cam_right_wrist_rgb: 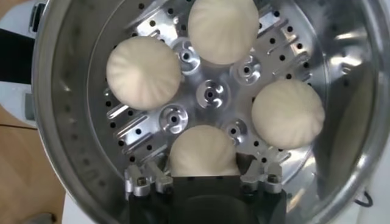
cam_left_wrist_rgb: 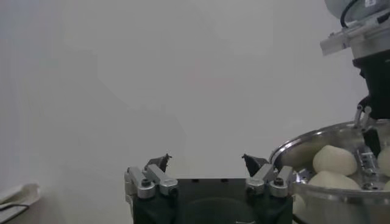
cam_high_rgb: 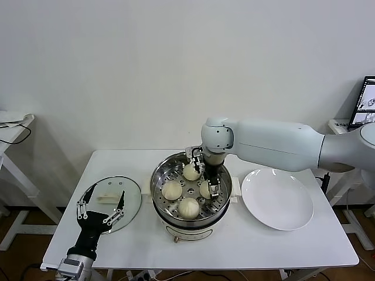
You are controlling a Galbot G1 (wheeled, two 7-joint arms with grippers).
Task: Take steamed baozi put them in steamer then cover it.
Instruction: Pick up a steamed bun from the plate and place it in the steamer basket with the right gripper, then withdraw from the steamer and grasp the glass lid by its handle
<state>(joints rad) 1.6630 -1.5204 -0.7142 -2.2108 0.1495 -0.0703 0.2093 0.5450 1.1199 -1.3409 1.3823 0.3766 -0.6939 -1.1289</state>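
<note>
A: Starting at the left of the head view, what occupies the table (cam_high_rgb: pixel 70 193)?

B: The cover (cam_high_rgb: pixel 130 196), a clear glass lid with a cream handle, lies flat near the table's left edge. The left gripper (cam_high_rgb: pixel 101 209) hangs over its near part, fingers spread wide with nothing between them. The arm behind it is cut off by the bottom of the view. In the left wrist view that same gripper (cam_left_wrist_rgb: pixel 207 163) shows only its two dark fingertips and knuckles; the cover under it is out of sight there.

A: And the centre?

B: The steamer (cam_high_rgb: pixel 161 206) stands mid-table on its white base. All four steamed baozi (cam_high_rgb: pixel 172 189) sit on the perforated tray, best counted in the right wrist view, where they ring the tray's centre (cam_right_wrist_rgb: pixel 144 72).

A: Where is the right gripper?

B: The right gripper (cam_high_rgb: pixel 204 174) reaches down inside the pot over the bun on the pot's right side, and hides most of that bun in the head view. From the wrist its fingers (cam_right_wrist_rgb: pixel 141 180) stand one on each side of the nearest bun. Whether the pads touch the dough cannot be told, since the tips lie below the bun's curve.

A: And at the right?

B: A white plate (cam_high_rgb: pixel 278 199) lies beside the steamer. A screen (cam_high_rgb: pixel 366 100) is cut by the right edge.
</note>
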